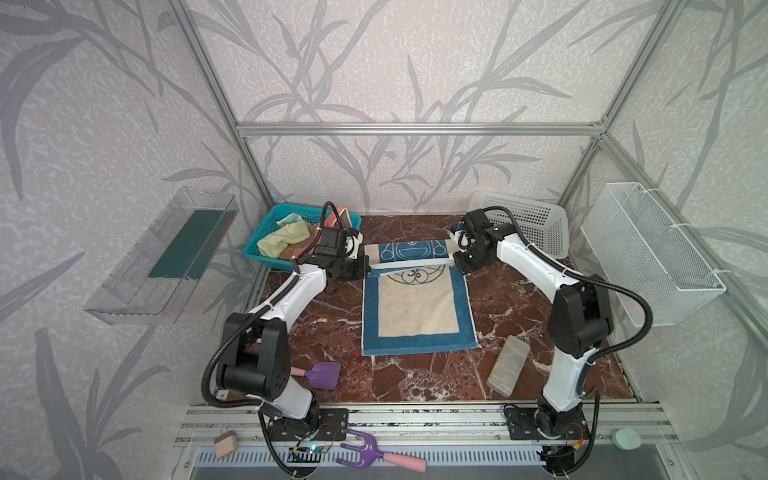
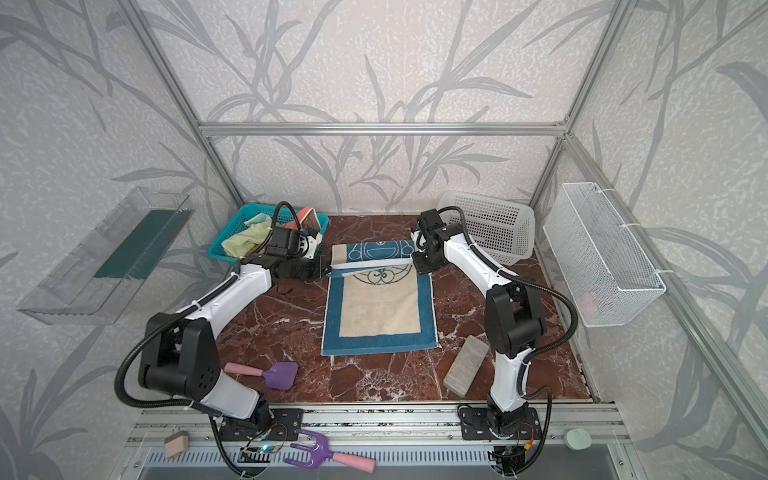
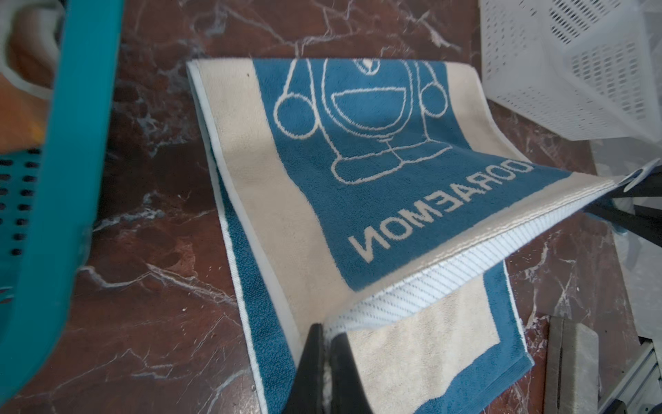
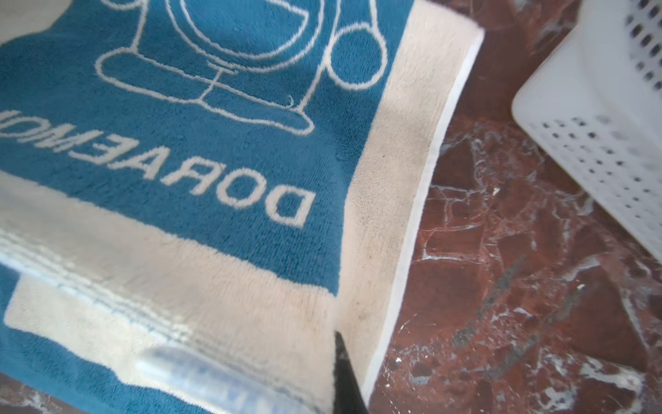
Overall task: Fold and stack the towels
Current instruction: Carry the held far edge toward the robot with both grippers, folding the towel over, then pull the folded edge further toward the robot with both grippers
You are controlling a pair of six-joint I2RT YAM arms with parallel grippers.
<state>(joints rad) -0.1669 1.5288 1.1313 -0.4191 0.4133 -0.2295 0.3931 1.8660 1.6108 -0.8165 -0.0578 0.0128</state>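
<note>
The large blue-and-cream cartoon-cat towel (image 1: 415, 316) (image 2: 376, 309) lies lengthwise in the middle of the marble table. Its far end is lifted and doubled over toward the front, showing the blue cat panel (image 3: 376, 161) (image 4: 215, 161). My left gripper (image 1: 368, 266) (image 2: 326, 269) (image 3: 327, 331) is shut on the left corner of that lifted edge. My right gripper (image 1: 455, 259) (image 2: 415, 261) (image 4: 338, 337) is shut on the right corner. A pale yellow towel (image 1: 284, 241) and a salmon towel (image 1: 338, 216) lie crumpled in the teal basket (image 1: 257, 249) at the back left.
A white perforated basket (image 1: 528, 224) lies at the back right, and a wire basket (image 1: 648, 253) hangs on the right wall. A grey block (image 1: 509, 368) sits front right, a purple toy shovel (image 1: 322, 376) front left. A clear tray (image 1: 166, 257) is on the left wall.
</note>
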